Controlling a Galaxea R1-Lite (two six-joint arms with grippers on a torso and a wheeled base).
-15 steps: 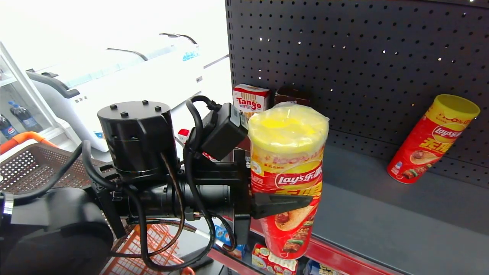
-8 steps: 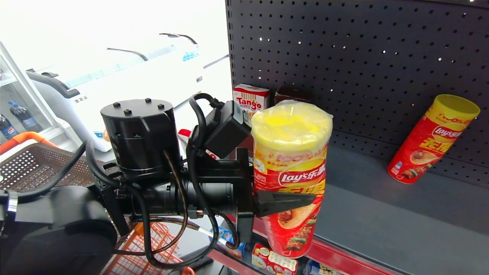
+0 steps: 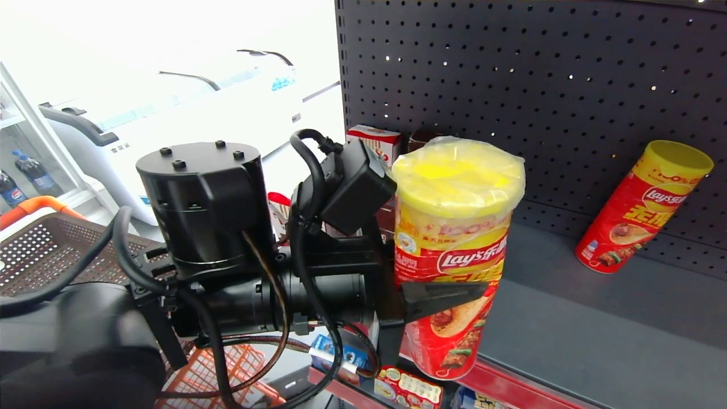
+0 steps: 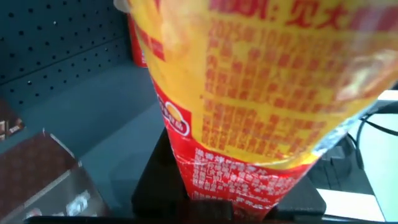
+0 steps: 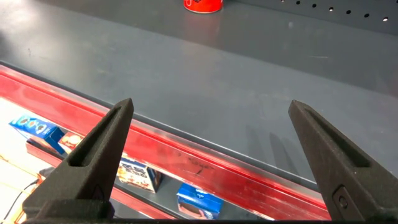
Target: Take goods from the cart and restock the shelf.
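Perforated black pegboard [image 3: 511, 85] backs a matte grey shelf [image 3: 568, 318]; a brown mesh cart [image 3: 45, 244] stands at left. Left gripper [image 3: 443, 292] clamps an upright cylindrical can [image 3: 454, 250], its yellow lid film-wrapped, over the shelf's front edge. Right gripper [image 5: 210, 106] gapes wide above the shelf.

Glossy plastic film wraps the chip can [image 3: 454, 250]; the shelf [image 3: 568, 341] looks matt.
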